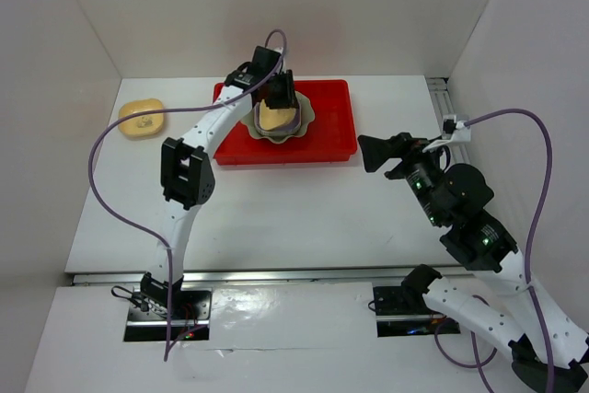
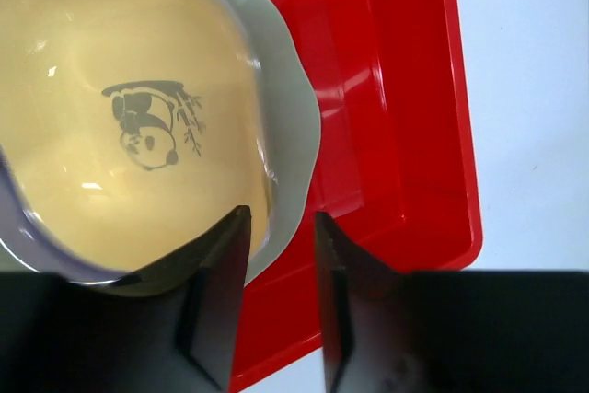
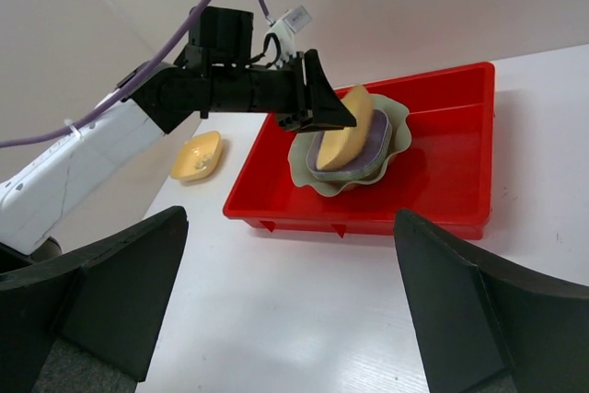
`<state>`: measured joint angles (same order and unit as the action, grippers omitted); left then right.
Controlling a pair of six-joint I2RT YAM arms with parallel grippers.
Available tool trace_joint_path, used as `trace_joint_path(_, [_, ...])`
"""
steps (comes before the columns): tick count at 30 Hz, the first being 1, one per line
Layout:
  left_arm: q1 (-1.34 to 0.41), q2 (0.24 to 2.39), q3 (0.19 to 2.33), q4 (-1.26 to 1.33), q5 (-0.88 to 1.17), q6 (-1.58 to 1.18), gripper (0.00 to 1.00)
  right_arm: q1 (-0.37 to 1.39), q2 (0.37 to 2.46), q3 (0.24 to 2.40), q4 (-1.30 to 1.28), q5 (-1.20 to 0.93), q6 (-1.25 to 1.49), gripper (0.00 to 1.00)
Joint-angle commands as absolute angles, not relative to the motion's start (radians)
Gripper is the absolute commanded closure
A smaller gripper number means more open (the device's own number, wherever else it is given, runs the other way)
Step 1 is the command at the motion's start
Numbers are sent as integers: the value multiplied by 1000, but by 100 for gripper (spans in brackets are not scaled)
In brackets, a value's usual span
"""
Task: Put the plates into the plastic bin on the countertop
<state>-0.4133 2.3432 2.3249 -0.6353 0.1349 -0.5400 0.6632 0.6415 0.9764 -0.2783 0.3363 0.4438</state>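
Note:
The red plastic bin (image 1: 327, 135) stands at the back of the white countertop (image 1: 276, 218). In it lies the pale green scalloped dish (image 2: 294, 135) with a lavender dish (image 3: 375, 140) stacked inside. My left gripper (image 2: 281, 218) is above that stack. Its jaws stand narrowly apart astride the right rim of a tan dish with a panda drawing (image 2: 138, 117). It has just let go of that dish, still tilted, with its lower edge in the lavender dish. A yellow dish (image 1: 141, 118) sits on the countertop left of the bin. My right gripper (image 3: 290, 220) is open and empty, to the right of the bin.
White walls close in the countertop on the left, back and right. A metal rail (image 1: 440, 98) runs along the right wall. The left arm (image 1: 189, 172) stretches from the near edge up to the bin.

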Motion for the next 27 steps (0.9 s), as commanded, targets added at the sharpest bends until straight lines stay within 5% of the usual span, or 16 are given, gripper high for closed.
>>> trace_joint_path(1, [-414, 2312, 2372, -615, 103, -503, 52, 658, 653, 996, -258, 344, 425, 0])
trace_joint_path(3, [-423, 2258, 2361, -615, 77, -503, 31, 658, 653, 996, -258, 334, 425, 0])
trace_joint_path(4, [-423, 2235, 2349, -615, 66, -486, 10, 658, 653, 996, -258, 334, 425, 0])
trace_joint_path(7, [-423, 2143, 2349, -615, 13, -463, 0, 658, 663, 996, -247, 324, 425, 0])
trace_joint_path(14, [-314, 1828, 2082, -506, -273, -480, 0, 658, 672, 996, -247, 305, 434, 0])
trace_joint_path(21, [79, 1943, 2040, -647, -49, -551, 1, 658, 681, 928, -212, 236, 413, 0])
trace_joint_path(27, [215, 1983, 1898, -490, 129, -459, 6, 658, 716, 842, -109, 34, 330, 0])
